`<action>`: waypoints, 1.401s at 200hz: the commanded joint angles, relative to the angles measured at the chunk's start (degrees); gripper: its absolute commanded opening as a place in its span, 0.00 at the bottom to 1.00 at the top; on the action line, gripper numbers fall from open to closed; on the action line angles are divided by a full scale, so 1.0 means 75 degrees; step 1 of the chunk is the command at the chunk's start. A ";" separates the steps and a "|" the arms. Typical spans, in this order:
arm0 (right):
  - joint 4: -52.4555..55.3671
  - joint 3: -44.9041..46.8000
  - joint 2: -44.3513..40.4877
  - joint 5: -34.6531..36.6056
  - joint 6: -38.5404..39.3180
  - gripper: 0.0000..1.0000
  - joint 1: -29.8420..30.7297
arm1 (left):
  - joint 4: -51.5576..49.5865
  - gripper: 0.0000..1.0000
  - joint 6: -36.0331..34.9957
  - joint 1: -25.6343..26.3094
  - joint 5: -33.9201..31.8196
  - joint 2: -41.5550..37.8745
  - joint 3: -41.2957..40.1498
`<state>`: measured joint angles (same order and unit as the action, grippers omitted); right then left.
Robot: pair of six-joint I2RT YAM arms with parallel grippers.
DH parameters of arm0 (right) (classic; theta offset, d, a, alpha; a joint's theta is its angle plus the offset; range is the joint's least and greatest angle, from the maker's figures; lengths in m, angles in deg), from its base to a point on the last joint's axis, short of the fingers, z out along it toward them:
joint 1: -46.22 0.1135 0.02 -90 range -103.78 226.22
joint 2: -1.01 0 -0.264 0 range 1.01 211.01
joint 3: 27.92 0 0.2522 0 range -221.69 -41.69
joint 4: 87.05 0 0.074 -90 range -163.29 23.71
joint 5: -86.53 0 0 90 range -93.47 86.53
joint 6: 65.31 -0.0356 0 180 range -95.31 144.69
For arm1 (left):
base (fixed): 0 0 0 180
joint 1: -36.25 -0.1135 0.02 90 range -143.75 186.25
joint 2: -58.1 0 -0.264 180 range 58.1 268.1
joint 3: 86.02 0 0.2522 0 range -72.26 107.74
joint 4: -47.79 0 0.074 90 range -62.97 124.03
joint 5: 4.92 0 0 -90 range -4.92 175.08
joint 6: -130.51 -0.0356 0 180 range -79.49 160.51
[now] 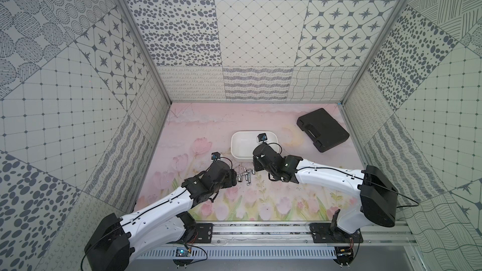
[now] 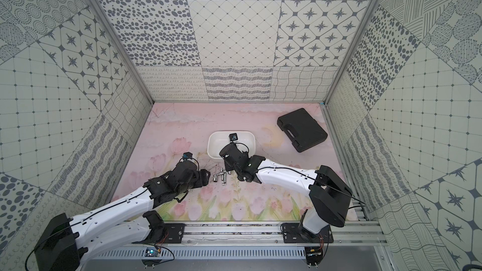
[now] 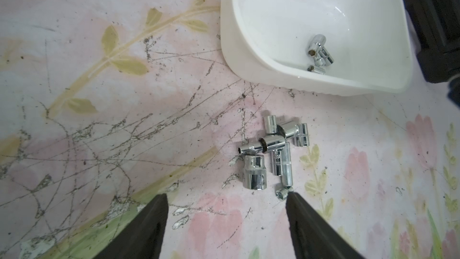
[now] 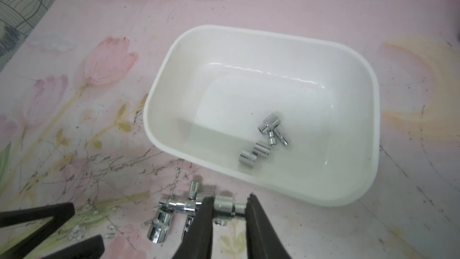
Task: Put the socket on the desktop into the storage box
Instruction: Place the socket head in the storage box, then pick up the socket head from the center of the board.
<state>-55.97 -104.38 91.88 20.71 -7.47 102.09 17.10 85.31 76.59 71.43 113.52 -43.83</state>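
The right fingers (image 4: 199, 232) are clamped end to end on one socket (image 4: 229, 206) held in the air, clear of the pile of sockets (image 4: 179, 206) on the pink flowered surface (image 4: 74, 170), just beside the white box (image 4: 273, 33). Five sockets (image 4: 268, 135) lie inside the box. The left fingers (image 3: 149, 220) stand wide apart beside the pile, holding nothing.

In both top views the right arm (image 1: 328, 178) (image 2: 287, 175) hides the white box (image 1: 240, 147) (image 2: 215, 147) from 4 to 6 o'clock, so the sockets (image 4: 263, 138) in it cannot be seen. The pile (image 1: 246, 175) on the table (image 1: 208, 126) is too small to count in the top views. The left wrist picture's edge cuts off the box and the black case (image 3: 435, 21). The right gripper (image 4: 230, 197) covers both ends of one socket (image 4: 229, 206).
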 commanded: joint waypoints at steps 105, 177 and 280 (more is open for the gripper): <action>-0.0063 -0.1632 0.2463 -0.1214 0.0620 0.30 -0.1433 | 0.0077 0.79 0.0004 0.0002 0.0015 0.0020 0.0081; 0.0004 -0.0361 0.0217 -0.0796 0.0748 0.32 -0.0773 | 0.0066 0.79 0.0024 -0.0001 0.0062 0.0011 0.0089; -0.0296 0.1023 0.0626 -0.0689 -0.0397 0.35 0.0787 | 0.0074 0.79 0.0018 -0.0004 0.0064 0.0064 0.0105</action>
<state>-56.03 -95.99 93.50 15.18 -8.15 107.08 17.10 85.31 76.59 71.43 113.67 -43.83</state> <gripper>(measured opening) 0.348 0.796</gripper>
